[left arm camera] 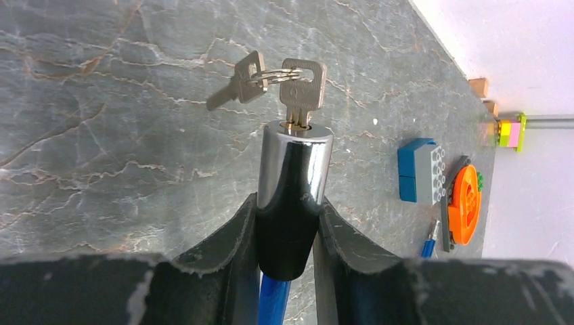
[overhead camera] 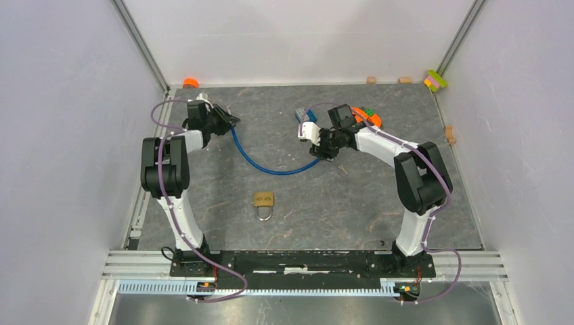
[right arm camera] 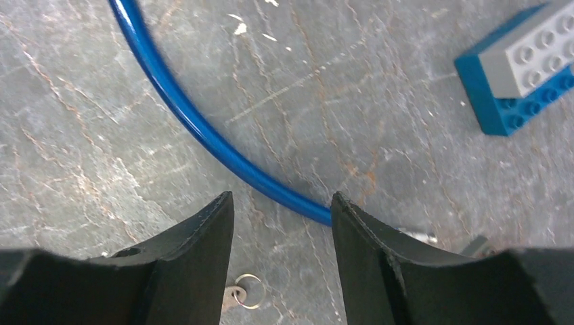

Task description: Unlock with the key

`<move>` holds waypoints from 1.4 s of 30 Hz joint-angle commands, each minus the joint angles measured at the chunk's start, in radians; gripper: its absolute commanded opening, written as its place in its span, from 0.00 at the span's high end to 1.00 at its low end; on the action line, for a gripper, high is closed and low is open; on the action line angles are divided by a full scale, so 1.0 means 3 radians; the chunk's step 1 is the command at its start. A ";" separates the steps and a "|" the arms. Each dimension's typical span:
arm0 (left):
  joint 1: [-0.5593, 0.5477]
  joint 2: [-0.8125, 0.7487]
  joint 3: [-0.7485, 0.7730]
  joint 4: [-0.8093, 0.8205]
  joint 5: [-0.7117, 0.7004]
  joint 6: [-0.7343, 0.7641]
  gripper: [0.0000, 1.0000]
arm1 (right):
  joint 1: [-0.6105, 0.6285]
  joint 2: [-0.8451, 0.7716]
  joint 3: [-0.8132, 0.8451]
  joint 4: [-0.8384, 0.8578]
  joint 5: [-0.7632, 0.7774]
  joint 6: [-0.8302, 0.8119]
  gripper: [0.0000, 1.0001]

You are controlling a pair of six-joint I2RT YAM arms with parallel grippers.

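- Key [left arm camera: 302, 95] position: seated in the end face of the chrome lock cylinder [left arm camera: 296, 169], bow outward, with a spare key [left arm camera: 237, 81] hanging from the same ring. The cylinder is held off the table [overhead camera: 338, 203], at the far left.
- Risk, key: I judge that a turn applied off the key's axis could bend it or draw it out of the keyway. The dangling spare could foul a finger approaching from the side.
- Risk, cylinder: the body is smooth and round. If I turn the key against too light a grip, the cylinder may rotate with it and the lock will not release.
- Risk, blue cable [right arm camera: 196, 128]: it runs in an arc across the table from the cylinder to beneath the right hand. A lift or swing of the left arm would drag it, and it could sweep the brass padlock [overhead camera: 264, 200] lying near the arc.
- Left hand [left arm camera: 288, 206]: narrow, clamped on the black lower part of the cylinder, one finger on each side.
- Right hand [right arm camera: 281, 200]: fingers apart, holding nothing. It is above the cable and, as far as I can tell, not touching it. It is well apart from the key. A small loose key ring [right arm camera: 241, 292] lies on the table below it.
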 commanded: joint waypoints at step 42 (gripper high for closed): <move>0.0302 -0.1802 -0.0667 -0.0727 0.0788 0.1904 0.00 | -0.0280 -0.1345 -0.1176 0.0513 0.0293 0.0861 0.24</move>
